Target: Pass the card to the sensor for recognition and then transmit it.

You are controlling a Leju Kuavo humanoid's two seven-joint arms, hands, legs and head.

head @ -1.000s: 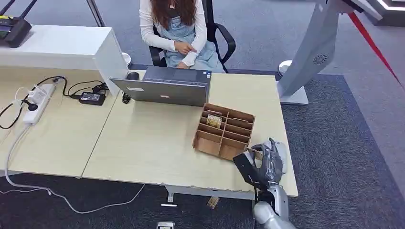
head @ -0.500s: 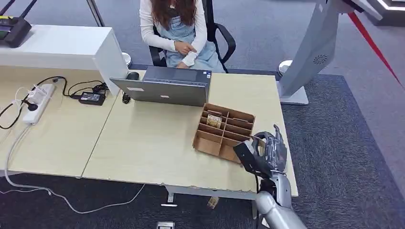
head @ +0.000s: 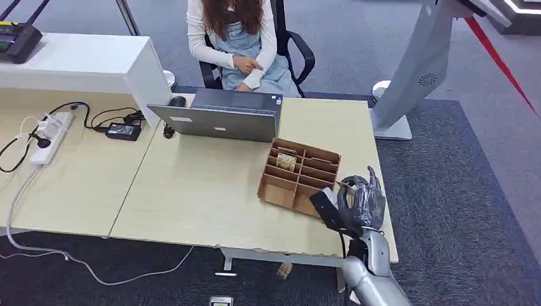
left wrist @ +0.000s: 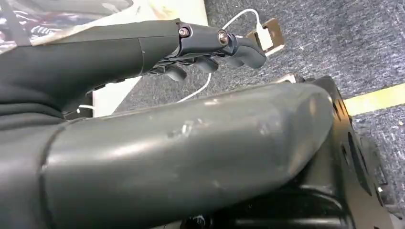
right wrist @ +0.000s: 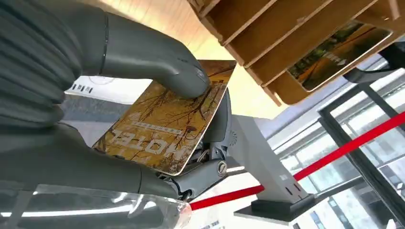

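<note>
My right hand point(head: 361, 203) hovers over the desk's front right corner, just right of a brown cardboard divider box point(head: 300, 175). It pinches a card point(right wrist: 162, 129) printed with autumn trees and the word HOTEL, thumb point(right wrist: 157, 62) pressed on its face and fingers behind it. A second card point(head: 286, 161) stands in a far compartment of the box and shows as the card point(right wrist: 339, 55) in the right wrist view. My left hand point(left wrist: 157, 138) hangs over grey carpet, fingers point(left wrist: 215, 45) loosely extended and holding nothing. A black device point(head: 16, 38) sits on the white counter at the far left.
A grey laptop point(head: 220, 118) stands behind the box, and a person point(head: 239, 38) sits facing it across the desk. A power strip point(head: 50, 134) and adapter point(head: 123, 131) with cables lie at the left. A white-grey stand point(head: 415, 70) rises on the right.
My right hand has lifted and moved a little forward along the box's right side, its fingers now pointing more upright, with the card still in it.
</note>
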